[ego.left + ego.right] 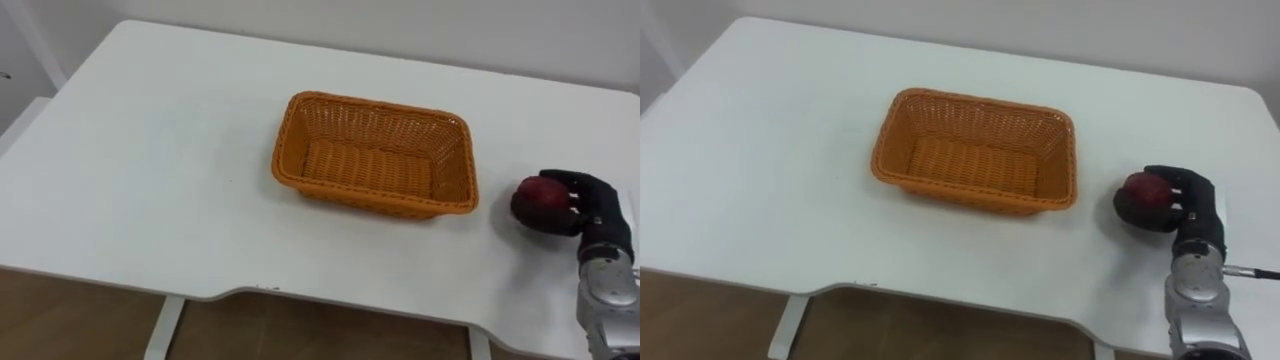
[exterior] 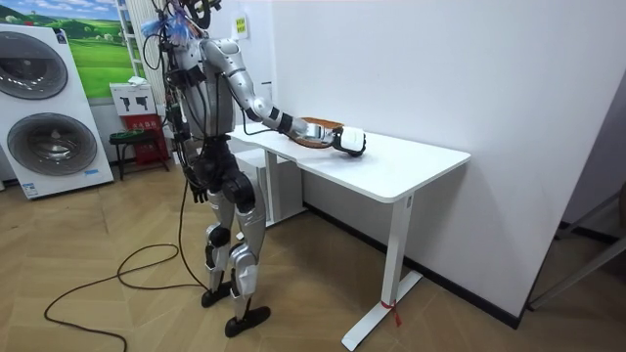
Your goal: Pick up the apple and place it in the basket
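Observation:
A dark red apple (image 1: 541, 197) sits at the right of the white table (image 1: 150, 170), just right of an empty orange wicker basket (image 1: 375, 153). My right hand (image 1: 592, 208) has its black fingers curled round the apple from the right and above; the apple (image 1: 1145, 193) and the right hand (image 1: 1193, 211) look to be at table level. In the room view the right hand (image 2: 351, 141) reaches over the table beside the basket (image 2: 315, 131). My left hand (image 2: 199, 192) hangs by my hip.
The table's front edge has a curved cut-out near me, and wooden floor (image 1: 90, 320) lies below it. In the room view I stand at the table's long front side; a wall runs behind the table and washing machines (image 2: 49, 108) stand at the room view's left.

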